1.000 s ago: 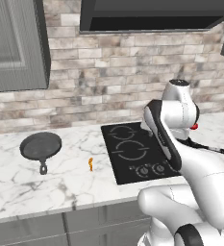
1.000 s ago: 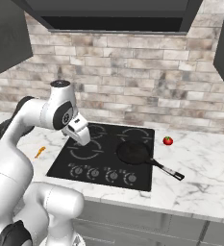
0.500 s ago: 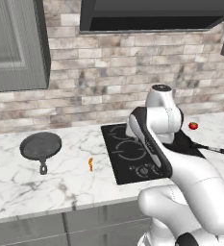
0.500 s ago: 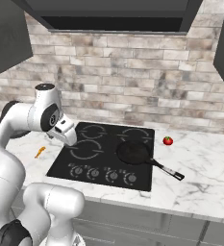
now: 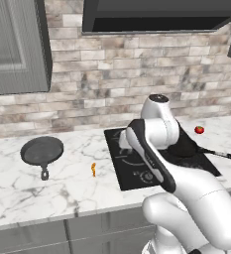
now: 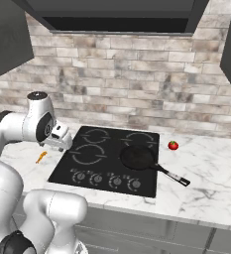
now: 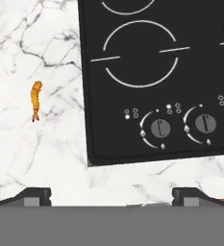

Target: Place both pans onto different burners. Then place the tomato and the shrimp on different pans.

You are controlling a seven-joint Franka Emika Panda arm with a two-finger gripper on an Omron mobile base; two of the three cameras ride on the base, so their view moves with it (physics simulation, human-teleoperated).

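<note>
Sitting already on the right front burner (image 6: 139, 158): the black long-handled pan (image 6: 138, 158). Lying well off to the left on the marble counter (image 5: 52, 191), burner still wanting: the grey skillet (image 5: 41, 150). Resting between skillet and cooktop (image 7: 152, 77): the shrimp (image 7: 35, 99). Waiting right of the cooktop: the tomato (image 6: 173, 145). Hanging spread wide and empty over the cooktop's left front corner, probably heading skillet-ward: the gripper (image 7: 111, 196). Showing the knobs (image 7: 160, 128) close up, fingertips barely: the hand view.

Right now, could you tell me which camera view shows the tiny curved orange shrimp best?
The hand view: the tiny curved orange shrimp lies large and unobstructed on the white marble counter. The left base view shows it as a small orange sliver; the right base view shows it small beside the arm.
</note>
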